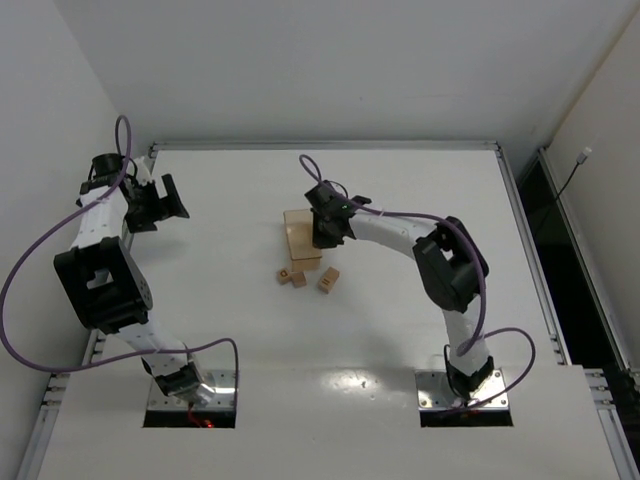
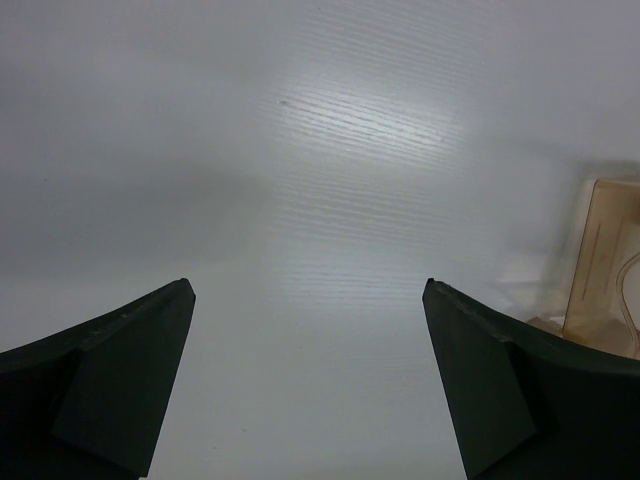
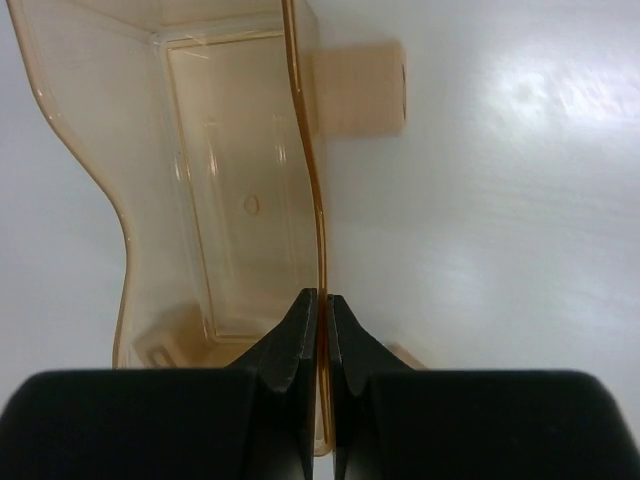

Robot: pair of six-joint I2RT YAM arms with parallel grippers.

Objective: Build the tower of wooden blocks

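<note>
Wood blocks (image 1: 299, 279) scattered; right claw (image 3: 321, 297) pinches tray (image 3: 215, 170).

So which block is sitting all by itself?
The rightmost block in the overhead view. A clear gap separates it from the other two blocks, which sit close together near the tray.

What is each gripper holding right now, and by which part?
The right gripper is shut on the translucent tray, pinching its side wall. The left gripper is open and empty.
</note>
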